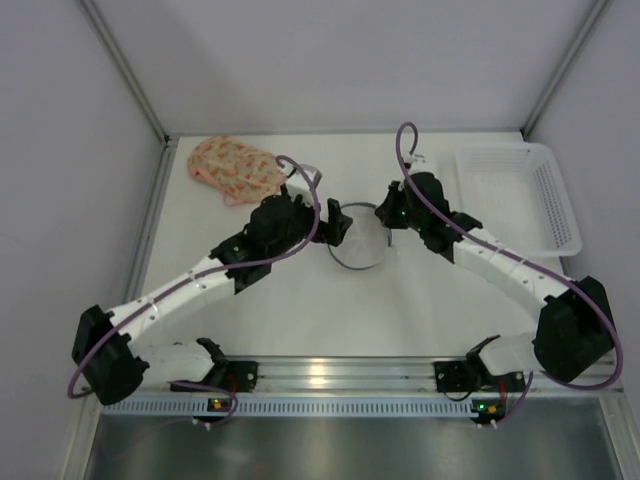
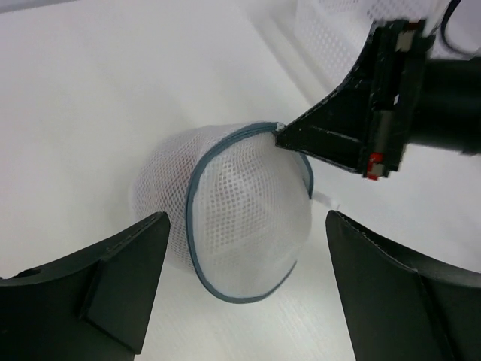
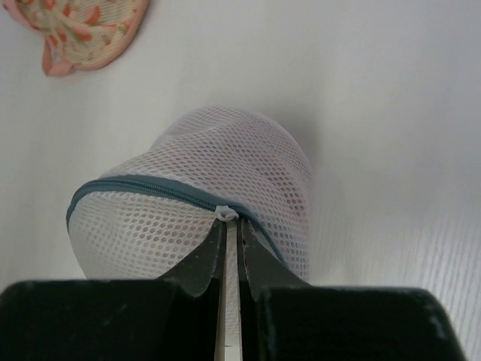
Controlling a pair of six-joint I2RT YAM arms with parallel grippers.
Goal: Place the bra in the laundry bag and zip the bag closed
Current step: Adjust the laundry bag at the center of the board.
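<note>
The white mesh laundry bag (image 1: 357, 246) sits mid-table (image 1: 300, 310) between the 2 claws. The right claw (image 3: 231, 226) is pinched tight on the rim of its opening. The left claw (image 1: 337, 224) stands wide open just beside the bag, gripping nothing. The floral bra (image 1: 235, 170) lies at the far left corner, outside the bag and well apart from it. A white basket (image 1: 520, 195) sits far right.

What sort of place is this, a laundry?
Probably a robot test booth, not a laundry: two arms bolted to a rail at a white table, plain panels around, and only props: a mesh laundry bag, a bra, a basket.
</note>
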